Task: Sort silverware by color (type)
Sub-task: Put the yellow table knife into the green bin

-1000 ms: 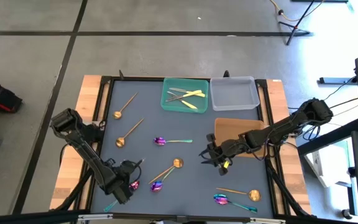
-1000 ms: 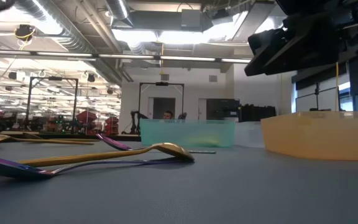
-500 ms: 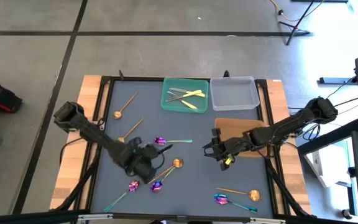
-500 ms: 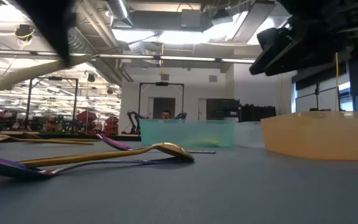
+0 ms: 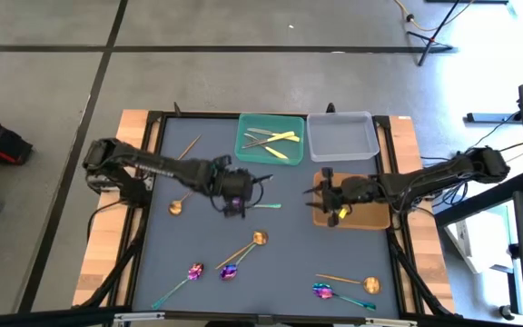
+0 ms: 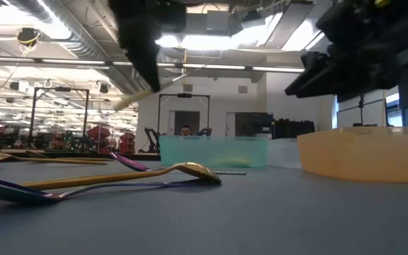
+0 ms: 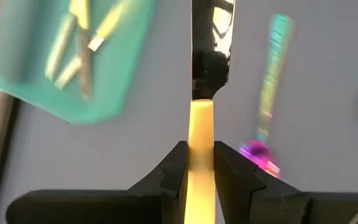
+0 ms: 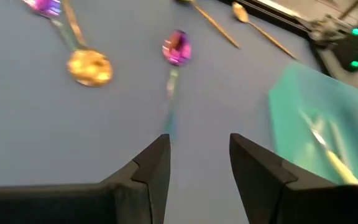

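My left gripper [image 5: 234,198] hangs above the table's middle, near the green tray [image 5: 245,156], and is shut on a pale yellow knife [image 7: 201,124]. The knife shows as a tilted pale streak [image 6: 137,95] in the low view. My right gripper [image 8: 197,155] is open and empty at the left edge of the orange tray [image 5: 370,220]. Several knives lie flat in the green tray. Copper spoons [image 5: 259,238] and iridescent spoons [image 5: 230,271] lie flat on the mat. One iridescent spoon [image 7: 260,149] lies just below my left gripper. My left gripper pinches the knife's pale yellow handle [image 7: 201,155] between its two fingers [image 7: 169,171]. The knife runs along the fingers, and its shiny blade [image 7: 212,43] sticks out ahead of them. It is lifted clear of the table and tilted in the low view.
The grey tray [image 5: 341,136] sits at the far edge, right of the green one. More spoons lie near the left edge [image 5: 177,207], [image 5: 172,166] and the near right corner [image 5: 369,284], [image 5: 323,291]. Open mat lies between the two grippers.
My left gripper has travelled from the near left part of the table toward the far edge and the right, close to the green tray, carrying the knife. My right gripper has moved toward the far edge and a little right, to the orange tray's left edge.
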You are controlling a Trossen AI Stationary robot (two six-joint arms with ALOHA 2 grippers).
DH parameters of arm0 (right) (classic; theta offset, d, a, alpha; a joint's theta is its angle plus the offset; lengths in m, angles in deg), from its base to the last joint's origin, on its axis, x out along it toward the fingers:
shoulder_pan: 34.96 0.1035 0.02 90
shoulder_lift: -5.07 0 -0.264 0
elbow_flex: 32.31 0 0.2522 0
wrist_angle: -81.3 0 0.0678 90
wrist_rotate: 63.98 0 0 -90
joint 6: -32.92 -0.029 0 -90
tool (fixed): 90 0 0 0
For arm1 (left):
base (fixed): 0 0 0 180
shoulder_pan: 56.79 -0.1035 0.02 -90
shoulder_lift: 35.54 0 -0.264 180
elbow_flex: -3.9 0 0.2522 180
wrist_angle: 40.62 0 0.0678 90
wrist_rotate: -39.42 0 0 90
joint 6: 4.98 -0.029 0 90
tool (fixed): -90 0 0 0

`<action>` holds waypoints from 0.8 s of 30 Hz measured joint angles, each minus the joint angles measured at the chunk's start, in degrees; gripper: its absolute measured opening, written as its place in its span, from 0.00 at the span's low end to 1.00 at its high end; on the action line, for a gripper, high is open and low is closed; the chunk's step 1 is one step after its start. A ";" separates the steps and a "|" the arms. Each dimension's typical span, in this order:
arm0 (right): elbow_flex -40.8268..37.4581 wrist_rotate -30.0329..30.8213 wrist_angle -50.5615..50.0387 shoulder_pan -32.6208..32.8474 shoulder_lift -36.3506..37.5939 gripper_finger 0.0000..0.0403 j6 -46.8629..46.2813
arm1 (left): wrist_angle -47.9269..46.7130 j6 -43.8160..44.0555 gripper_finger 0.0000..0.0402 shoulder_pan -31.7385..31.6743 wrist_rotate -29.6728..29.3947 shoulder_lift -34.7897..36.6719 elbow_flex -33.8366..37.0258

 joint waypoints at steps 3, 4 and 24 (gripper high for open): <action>-0.40 -0.01 0.65 -3.77 -0.10 0.38 2.20 | 3.86 -6.67 0.15 -5.29 -0.03 -0.17 -0.03; -0.49 -0.02 0.54 -5.11 -0.12 0.38 3.20 | 5.86 -8.85 0.15 -7.03 -0.02 -0.23 -0.03; -0.44 -16.28 3.37 -27.30 -0.36 0.38 11.01 | 45.62 -34.44 0.15 -32.43 16.78 -0.33 9.88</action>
